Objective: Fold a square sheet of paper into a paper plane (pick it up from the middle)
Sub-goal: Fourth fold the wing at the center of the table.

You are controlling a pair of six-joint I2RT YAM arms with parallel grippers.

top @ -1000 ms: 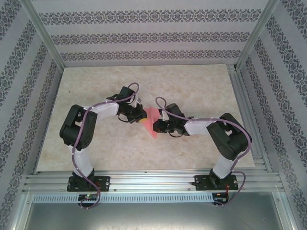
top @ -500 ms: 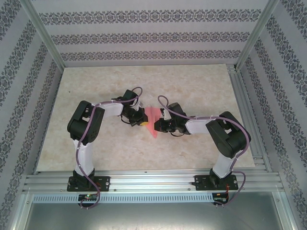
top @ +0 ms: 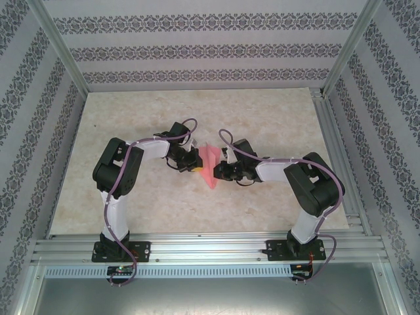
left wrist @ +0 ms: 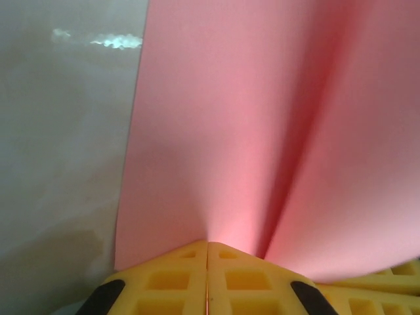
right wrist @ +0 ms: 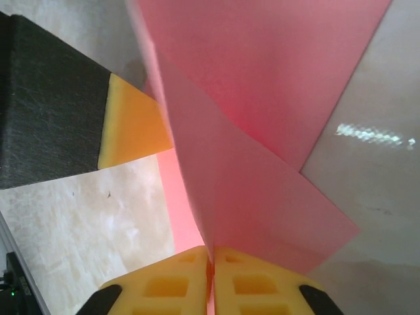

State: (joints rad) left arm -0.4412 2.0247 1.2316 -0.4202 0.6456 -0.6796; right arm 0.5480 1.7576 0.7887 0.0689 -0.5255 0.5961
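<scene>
Top view: the paper (top: 210, 166) is pretty much mid-counter, a touch toward the near edge of the counter (top: 131, 118), bunched up between the two arms instead of lying flat. From up there it reads as a narrow pink shape with a pointed tip aimed at the counter's near edge. I can't tell whether that tip touches the counter or hangs just above it.

The left end effector (top: 195, 162) comes in from the counter's left half and is clamped on the paper. In its wrist view the yellow pads (left wrist: 170, 282) are pressed flat together, and the pink sheet comes straight up out of the seam. The sheet fans out wide from there, with a soft valley running up it just right of the seam, so it's bent and not taut. The grey counter shows blurry off to the left.

The right end effector (top: 218, 173) reaches in from the counter's right half and is closed on the paper too. Its wrist view has both pads butted together with a thin pink sliver caught in the seam (right wrist: 212, 259). Two layers of paper overlap above that: one near flap ends in a sharp corner on the right, and a bigger sheet sits behind it. The other arm's black finger (right wrist: 46, 111) with its yellow pad (right wrist: 131, 128) sits right against the paper's left edge.

So both are pinching the same sheet from opposite sides, close together over the middle of the counter.
</scene>
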